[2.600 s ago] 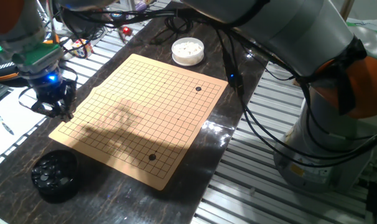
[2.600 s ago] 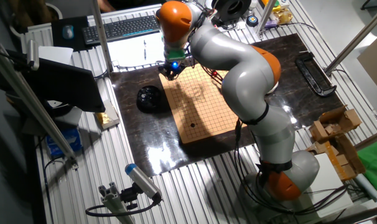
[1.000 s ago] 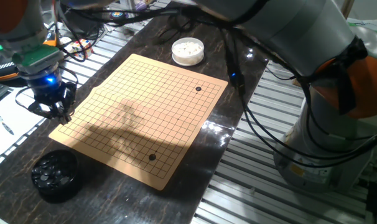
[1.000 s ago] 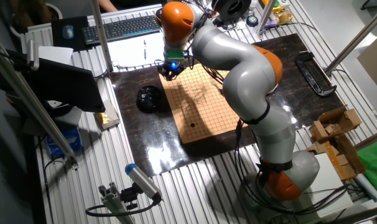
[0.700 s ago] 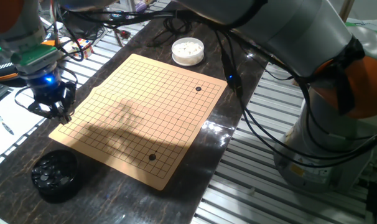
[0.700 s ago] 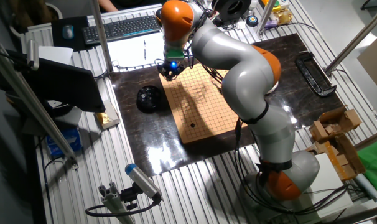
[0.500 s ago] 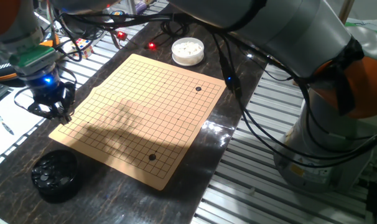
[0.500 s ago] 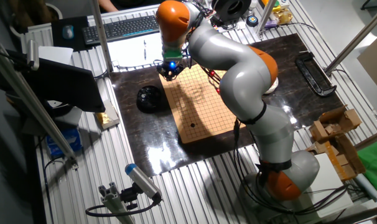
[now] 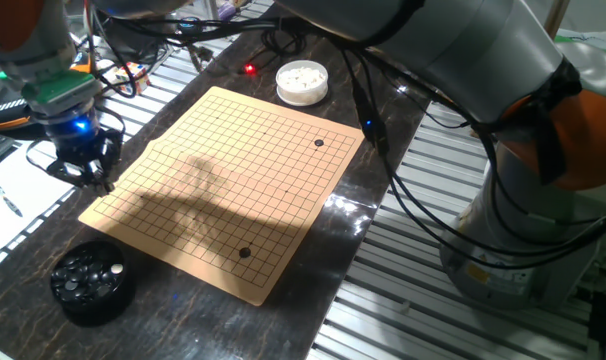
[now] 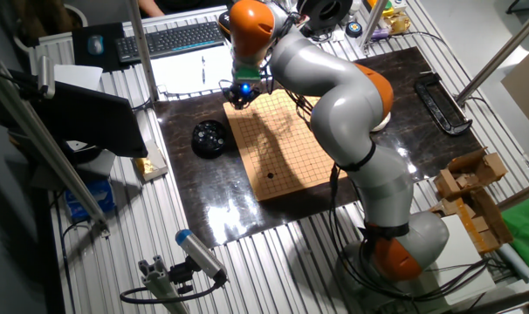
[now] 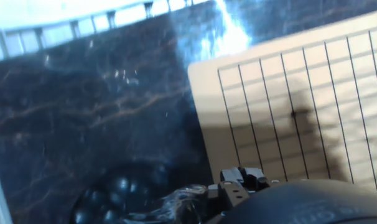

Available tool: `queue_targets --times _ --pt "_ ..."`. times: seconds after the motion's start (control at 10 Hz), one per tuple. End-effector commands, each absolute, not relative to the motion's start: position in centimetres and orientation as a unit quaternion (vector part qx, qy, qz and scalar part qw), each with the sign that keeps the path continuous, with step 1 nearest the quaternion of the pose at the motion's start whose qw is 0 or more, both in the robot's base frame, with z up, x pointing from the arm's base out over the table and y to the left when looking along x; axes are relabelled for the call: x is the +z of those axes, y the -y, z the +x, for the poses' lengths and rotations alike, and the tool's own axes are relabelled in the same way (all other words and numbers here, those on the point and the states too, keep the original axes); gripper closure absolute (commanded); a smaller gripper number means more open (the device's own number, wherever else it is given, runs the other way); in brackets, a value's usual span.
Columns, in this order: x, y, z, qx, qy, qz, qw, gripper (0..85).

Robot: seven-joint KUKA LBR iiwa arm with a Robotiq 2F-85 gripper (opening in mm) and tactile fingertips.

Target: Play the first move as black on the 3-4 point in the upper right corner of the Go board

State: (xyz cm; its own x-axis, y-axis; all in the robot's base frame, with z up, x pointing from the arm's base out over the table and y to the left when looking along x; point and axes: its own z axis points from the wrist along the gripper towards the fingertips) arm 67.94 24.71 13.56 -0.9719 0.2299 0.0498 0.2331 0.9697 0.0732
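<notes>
My gripper (image 9: pixel 101 182) hangs just off the left corner of the wooden Go board (image 9: pixel 233 170), above the dark table top. Its fingers look drawn together; the frames do not show whether a stone sits between them. It also shows in the other fixed view (image 10: pixel 238 100). A round black bowl (image 9: pixel 91 282) of black stones stands near the board's front-left corner. Two black stones lie on the board, one toward the right (image 9: pixel 319 143) and one near the front edge (image 9: pixel 245 253). In the hand view the board corner (image 11: pixel 207 81) is at upper right and the bowl (image 11: pixel 114 193) at lower left.
A white bowl of white stones (image 9: pixel 302 82) stands beyond the board's far corner. Cables and small items lie at the table's back edge (image 9: pixel 133 70). The arm's grey links (image 9: pixel 503 60) reach over the right side. A keyboard (image 10: pixel 182 37) lies behind the table.
The gripper has hardly moved. The stones on the board have not moved.
</notes>
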Motion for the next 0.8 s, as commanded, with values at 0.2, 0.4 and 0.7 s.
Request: queue_targets --times 0.2,0.4,0.7 --pt "12.0 -23.3 69.0 -0.062 0.991 -0.114 0.010 73.3" --pt "11.5 -23.1 69.6 -0.065 0.992 -0.113 0.008 73.7" --pt "11.4 -21.8 70.4 -0.068 0.993 -0.097 0.015 73.0"
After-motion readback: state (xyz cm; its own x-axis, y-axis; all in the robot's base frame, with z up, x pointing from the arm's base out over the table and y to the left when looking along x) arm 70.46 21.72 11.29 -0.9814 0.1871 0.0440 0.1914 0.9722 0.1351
